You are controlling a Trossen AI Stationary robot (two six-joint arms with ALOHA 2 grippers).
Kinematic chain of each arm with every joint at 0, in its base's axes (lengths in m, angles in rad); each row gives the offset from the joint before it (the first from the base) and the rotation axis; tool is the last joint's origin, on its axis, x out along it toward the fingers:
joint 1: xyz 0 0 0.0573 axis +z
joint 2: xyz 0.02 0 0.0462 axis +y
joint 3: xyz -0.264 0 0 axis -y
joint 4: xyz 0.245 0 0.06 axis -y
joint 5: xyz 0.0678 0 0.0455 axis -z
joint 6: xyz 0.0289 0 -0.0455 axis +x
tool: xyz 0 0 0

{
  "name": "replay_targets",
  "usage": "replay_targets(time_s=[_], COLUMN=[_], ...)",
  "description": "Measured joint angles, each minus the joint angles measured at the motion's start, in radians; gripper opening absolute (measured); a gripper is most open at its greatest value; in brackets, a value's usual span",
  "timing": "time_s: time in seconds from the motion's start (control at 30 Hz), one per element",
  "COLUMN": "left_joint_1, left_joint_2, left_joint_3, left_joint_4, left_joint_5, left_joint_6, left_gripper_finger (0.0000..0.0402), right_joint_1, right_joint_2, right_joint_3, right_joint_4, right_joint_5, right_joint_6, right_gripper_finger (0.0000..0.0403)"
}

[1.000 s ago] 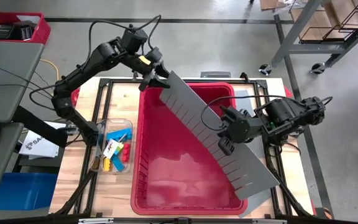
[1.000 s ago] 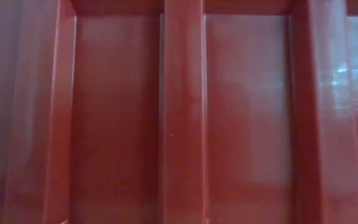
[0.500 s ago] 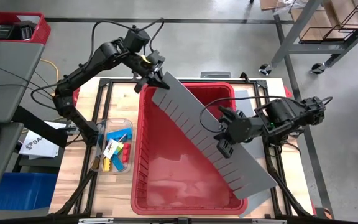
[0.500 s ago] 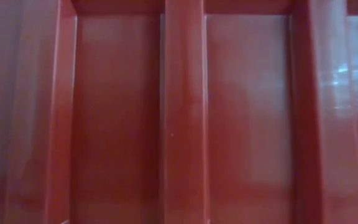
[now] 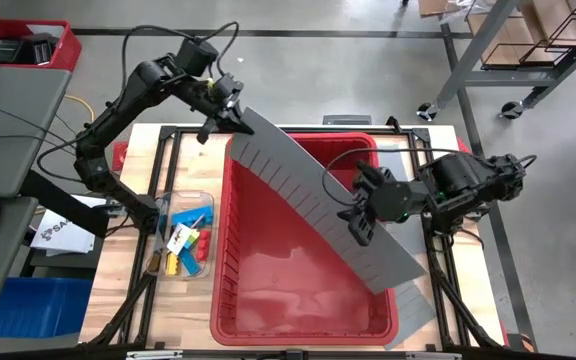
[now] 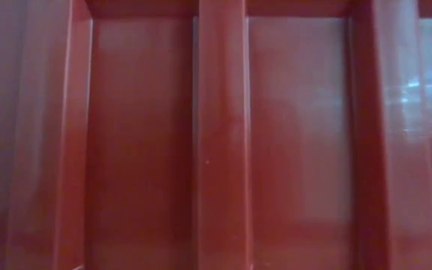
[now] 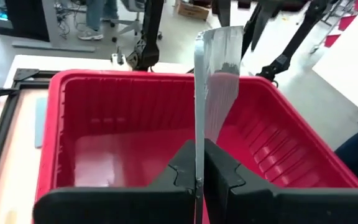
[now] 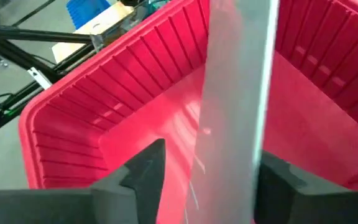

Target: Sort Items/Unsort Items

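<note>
A long grey slotted panel [image 5: 318, 215] lay diagonally across the open top of the large red bin [image 5: 268, 300] on the desk [image 5: 193, 150], running from the bin's far left corner toward its near right corner. The left gripper [image 5: 230, 118] was clenched on the panel's far end, and in the left wrist view its two dark fingers [image 7: 219, 174] pressed together with the thin edge of the panel [image 7: 216, 87] standing upright between them. The right gripper [image 5: 360, 212] sat over the middle of the panel with its fingers spread apart; in the right wrist view the panel [image 8: 238, 93] passed between the two fingers [image 8: 142, 168] with a gap on the left side only, so it was released. The items [image 5: 183, 245], blue, yellow, red and orange pieces, lay together in a small clear tray [image 5: 206, 197] on the desk just left of the bin, well apart from both grippers. The low view showed only the bin's red ribbed wall [image 6: 220, 135].
</note>
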Motion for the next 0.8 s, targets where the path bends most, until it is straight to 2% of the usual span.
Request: replay_targets(time_s=[0.2,0.37,0.47,0.67,0.8], left_joint_1=[0.037,0.057,0.066,0.070,0.071], left_joint_2=[-0.014,-0.024,-0.025,-0.025,-0.025], left_joint_3=[-0.001,-0.001,-0.001,-0.001,-0.001], left_joint_4=[-0.057,-0.063,-0.057,-0.035,-0.019], left_joint_5=[-0.015,-0.006,-0.012,-0.002,-0.001], left_joint_6=[0.039,0.037,0.036,0.037,0.020], left_gripper_finger=[0.0001,0.0001,0.0000,0.0000,0.0000], right_joint_1=[0.025,0.113,0.177,0.245,0.215], right_joint_2=[-0.003,-0.014,-0.008,0.013,0.016], right_joint_3=[0.138,0.135,0.080,-0.124,-0.250], right_joint_4=[-0.202,-0.194,-0.194,-0.191,-0.144], right_joint_5=[-0.091,-0.107,-0.099,-0.076,0.032], right_joint_6=[0.133,0.278,0.339,0.461,0.470], right_gripper_finger=[0.0196,0.0197,0.0197,0.0197,0.0197])
